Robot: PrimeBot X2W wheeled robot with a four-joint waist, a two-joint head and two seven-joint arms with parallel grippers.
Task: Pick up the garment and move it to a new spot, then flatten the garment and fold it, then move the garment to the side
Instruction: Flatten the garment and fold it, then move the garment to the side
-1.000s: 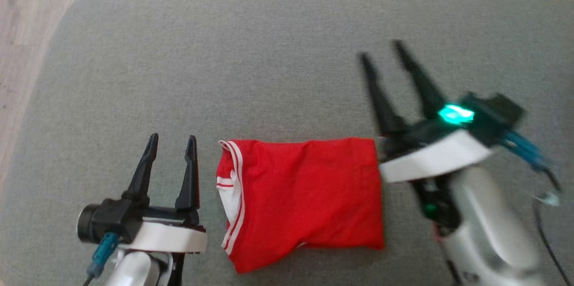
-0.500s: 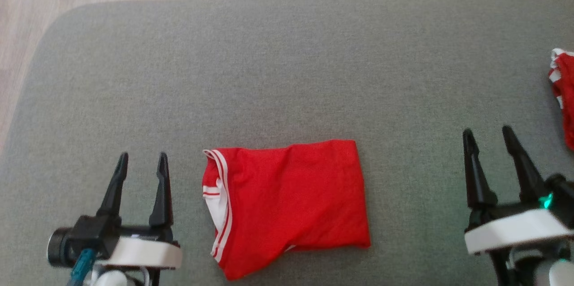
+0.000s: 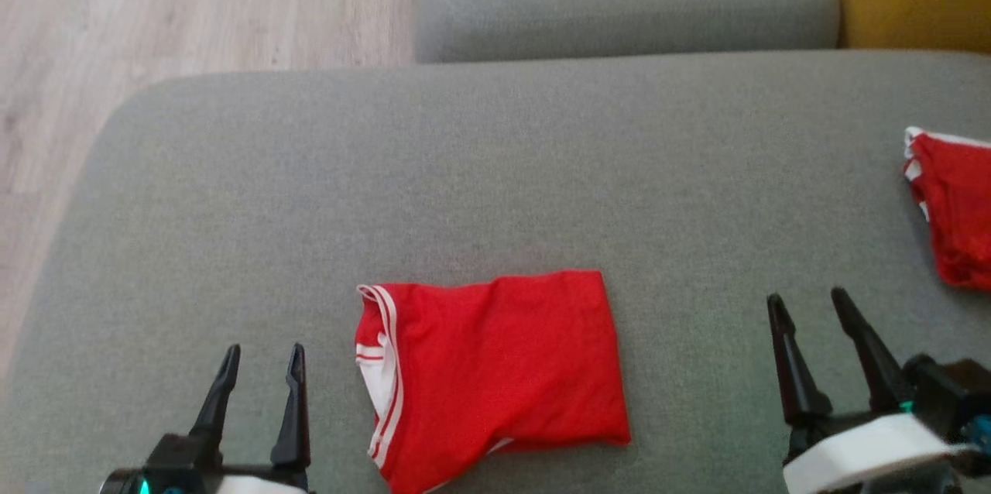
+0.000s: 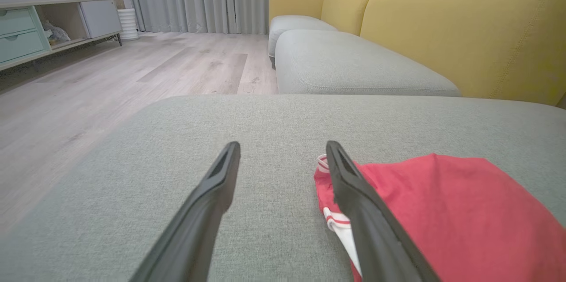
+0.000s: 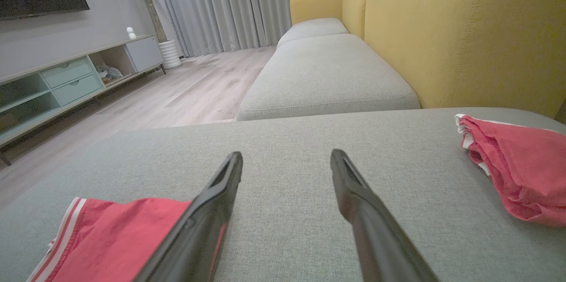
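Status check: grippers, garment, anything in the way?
Left gripper, right gripper open, empty. Folded garment flat on cushion between them. Second garment far right, not blocking.

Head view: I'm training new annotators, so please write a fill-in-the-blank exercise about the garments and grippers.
The folded garment is red with ____ stripes along one edge.
It lies between the left gripper and the right gripper, both of which are ____.
The other red garment sits on the cushion to the robot's ____.
Missing words: white, open, right.
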